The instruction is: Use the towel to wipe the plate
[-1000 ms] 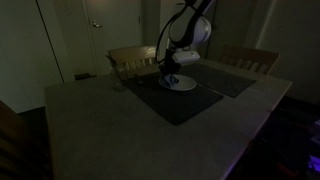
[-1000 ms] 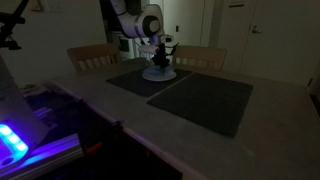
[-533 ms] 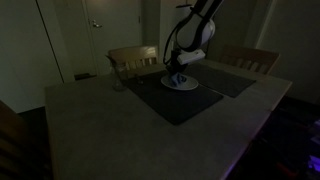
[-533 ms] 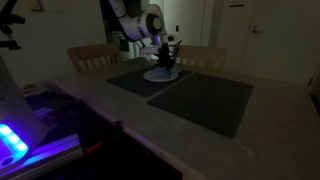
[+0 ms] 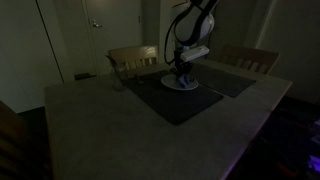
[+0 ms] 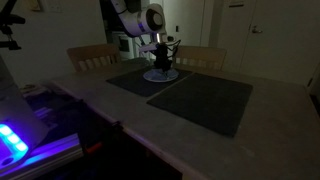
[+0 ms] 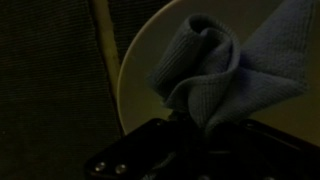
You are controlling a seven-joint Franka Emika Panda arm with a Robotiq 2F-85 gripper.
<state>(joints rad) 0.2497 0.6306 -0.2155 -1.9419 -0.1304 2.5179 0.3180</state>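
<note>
Jaws of your gripper clamped one blue cloth towel over one round white plate on one of two dark placemats.

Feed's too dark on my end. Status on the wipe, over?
Gripper shut on towel, over the plate. Towel-to-plate contact unclear. Plate sits on placemat; nothing seen in the way.

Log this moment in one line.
tool: shut on blue towel | blue towel: over plate | plate: on dark placemat | contact: unclear
</note>
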